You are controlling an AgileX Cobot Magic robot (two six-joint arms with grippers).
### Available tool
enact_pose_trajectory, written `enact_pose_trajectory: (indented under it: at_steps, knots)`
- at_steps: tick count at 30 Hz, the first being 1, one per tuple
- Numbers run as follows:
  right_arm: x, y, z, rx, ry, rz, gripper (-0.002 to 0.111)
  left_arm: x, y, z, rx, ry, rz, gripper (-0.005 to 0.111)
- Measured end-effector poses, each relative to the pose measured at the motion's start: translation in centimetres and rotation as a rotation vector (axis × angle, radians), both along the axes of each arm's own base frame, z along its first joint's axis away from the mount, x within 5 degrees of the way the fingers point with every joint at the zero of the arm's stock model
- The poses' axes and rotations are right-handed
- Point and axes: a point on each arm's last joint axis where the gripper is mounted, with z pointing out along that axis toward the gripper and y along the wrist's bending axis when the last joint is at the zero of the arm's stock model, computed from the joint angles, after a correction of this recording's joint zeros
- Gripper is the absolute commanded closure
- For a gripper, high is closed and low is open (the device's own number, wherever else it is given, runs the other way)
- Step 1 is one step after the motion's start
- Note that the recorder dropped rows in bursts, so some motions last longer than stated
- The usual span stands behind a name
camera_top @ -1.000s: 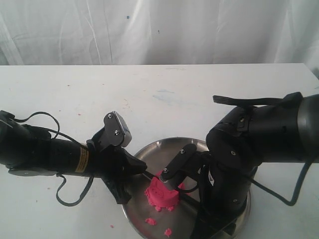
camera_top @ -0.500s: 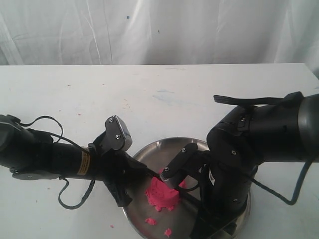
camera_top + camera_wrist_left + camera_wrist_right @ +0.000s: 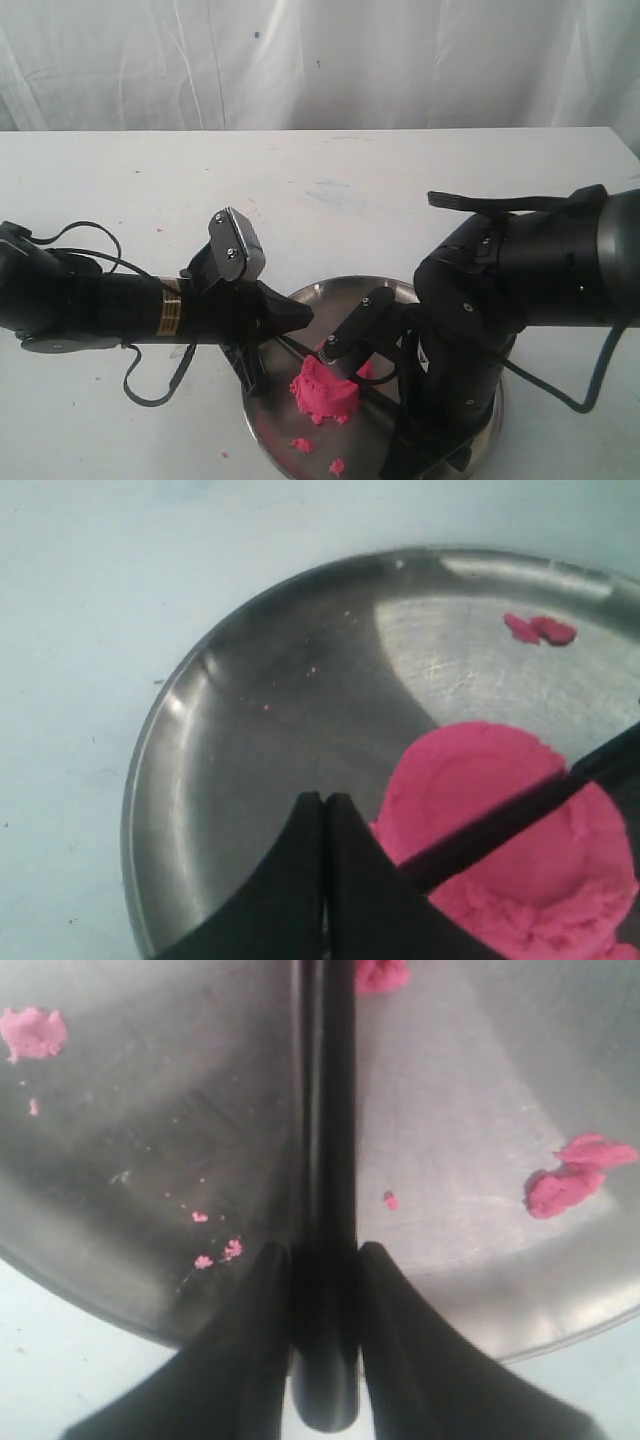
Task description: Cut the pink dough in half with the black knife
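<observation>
Resting in the steel plate [image 3: 300,305] on the white counter [image 3: 320,190], the pink dough [image 3: 325,390] is a single crumbly mound with the black knife [image 3: 500,825] laid across its top, the blade pressed into the dough. The right gripper [image 3: 322,1260] pinches the knife's handle, its fingers [image 3: 255,1320] on either side of it, above the plate's rim. The left gripper [image 3: 324,810] is pressed together with nothing between its tips, just beside the dough over the plate. Small pink crumbs [image 3: 575,1180] lie scattered on the plate around the mound.
</observation>
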Motion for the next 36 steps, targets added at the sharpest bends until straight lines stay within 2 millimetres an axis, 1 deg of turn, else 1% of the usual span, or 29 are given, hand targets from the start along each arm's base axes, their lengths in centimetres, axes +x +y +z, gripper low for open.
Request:
enact_pose_trajectory:
  at_steps: [7, 11, 36]
  knots:
    - [0.0, 0.0, 0.0, 0.000, 0.000, 0.000, 0.108, 0.2, 0.6, -1.2, 0.098, 0.038, 0.042, 0.107]
    - [-0.1, -0.1, 0.0, -0.006, 0.006, -0.001, 0.108, 0.2, 0.5, -1.6, 0.089, 0.045, 0.039, 0.107]
    - [0.1, 0.1, 0.0, 0.013, -0.009, -0.039, 0.108, 0.5, 0.5, -1.8, 0.089, 0.047, 0.054, 0.107]
